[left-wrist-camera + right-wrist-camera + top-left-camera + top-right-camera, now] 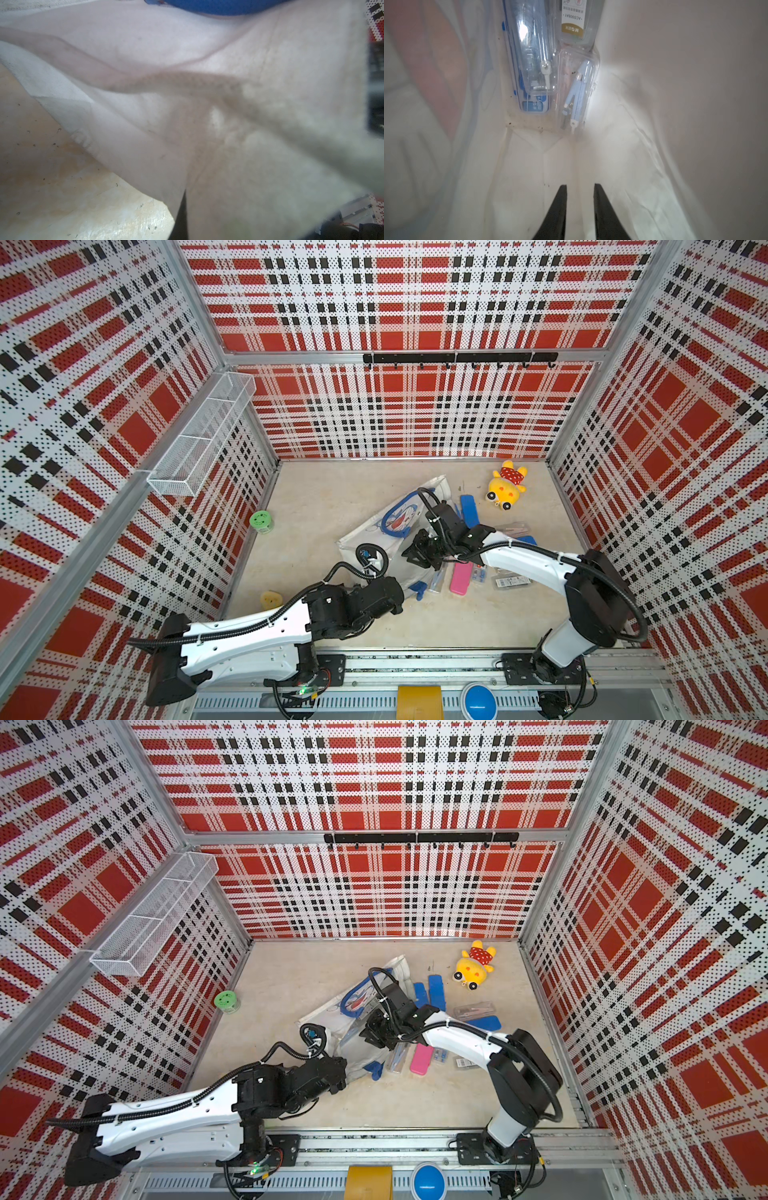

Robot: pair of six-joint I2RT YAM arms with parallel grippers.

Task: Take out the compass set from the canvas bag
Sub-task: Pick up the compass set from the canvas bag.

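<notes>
The off-white canvas bag (361, 537) (324, 1017) lies on its side mid-table, its blue handle (395, 522) on top. My left gripper (402, 593) is shut on the bag's rim near a blue tab; in the left wrist view the bag's cloth (249, 124) hides the jaws. My right gripper (409, 560) (580, 186) reaches into the bag's mouth, open by a narrow gap with nothing between its fingers. Deep inside, ahead of it, lies the compass set (577, 91), a clear case holding a light-blue compass. Beside it are two more clear cases (529, 52) (573, 20).
Outside the bag, to its right, lie a pink case (461, 578), blue cases (468, 509) and clear cases (513, 527) (512, 581). A yellow plush toy (506, 485) sits at the back right. A green roll (262, 521) and a yellow lump (271, 599) lie by the left wall.
</notes>
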